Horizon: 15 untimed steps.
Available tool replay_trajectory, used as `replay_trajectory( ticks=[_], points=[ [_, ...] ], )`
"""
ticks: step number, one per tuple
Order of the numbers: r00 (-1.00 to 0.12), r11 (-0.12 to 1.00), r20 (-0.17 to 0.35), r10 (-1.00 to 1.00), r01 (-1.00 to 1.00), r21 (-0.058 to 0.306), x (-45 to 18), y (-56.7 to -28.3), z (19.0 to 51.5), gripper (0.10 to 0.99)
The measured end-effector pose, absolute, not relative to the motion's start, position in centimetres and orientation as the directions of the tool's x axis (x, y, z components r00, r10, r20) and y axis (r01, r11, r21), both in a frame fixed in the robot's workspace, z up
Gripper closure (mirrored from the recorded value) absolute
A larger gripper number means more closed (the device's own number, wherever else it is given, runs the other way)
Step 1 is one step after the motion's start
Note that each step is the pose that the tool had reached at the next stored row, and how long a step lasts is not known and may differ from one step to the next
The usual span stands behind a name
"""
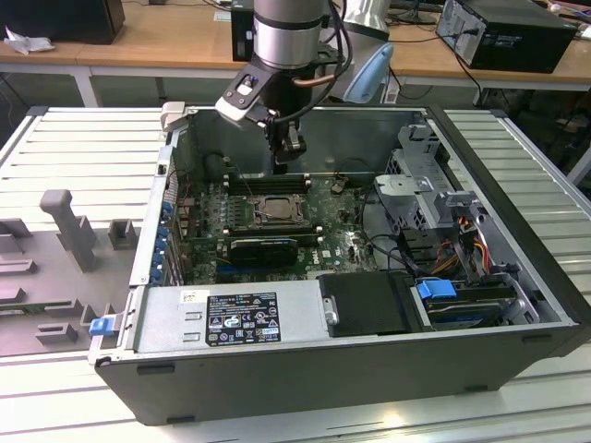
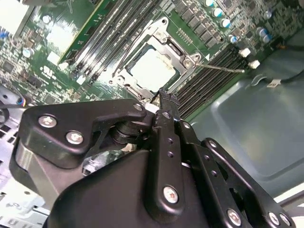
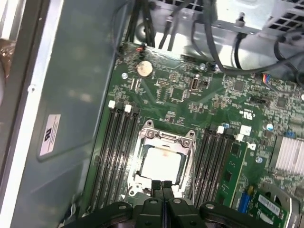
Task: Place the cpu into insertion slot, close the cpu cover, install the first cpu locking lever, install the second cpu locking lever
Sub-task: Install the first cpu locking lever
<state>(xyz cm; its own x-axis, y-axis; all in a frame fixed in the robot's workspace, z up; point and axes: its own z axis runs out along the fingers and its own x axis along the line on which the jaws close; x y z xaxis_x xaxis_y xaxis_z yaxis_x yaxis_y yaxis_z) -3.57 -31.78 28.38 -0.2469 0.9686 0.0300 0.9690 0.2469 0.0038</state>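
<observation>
Gripper [image 1: 282, 166] upper centre in exterior view, fingers together, empty, above cpu [image 3: 161, 164] under cpu cover [image 3: 166, 137] (white label [image 3: 51, 135] on case wall [image 3: 80, 80])

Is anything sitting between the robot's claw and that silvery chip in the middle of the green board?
Nothing visible does. The gripper hangs over the edge of the cpu cover, its jaws together, with only open air down to the cpu, which lies in the insertion slot, framed by that cover.
</observation>
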Motion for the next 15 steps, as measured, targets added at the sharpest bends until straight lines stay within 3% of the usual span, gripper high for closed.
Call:
replay_trajectory(
  ticks=[15],
  points=[
    [-0.412,0.412,0.030,0.911,0.911,0.004,-3.57,-31.78,28.38,0.980]
  ],
)
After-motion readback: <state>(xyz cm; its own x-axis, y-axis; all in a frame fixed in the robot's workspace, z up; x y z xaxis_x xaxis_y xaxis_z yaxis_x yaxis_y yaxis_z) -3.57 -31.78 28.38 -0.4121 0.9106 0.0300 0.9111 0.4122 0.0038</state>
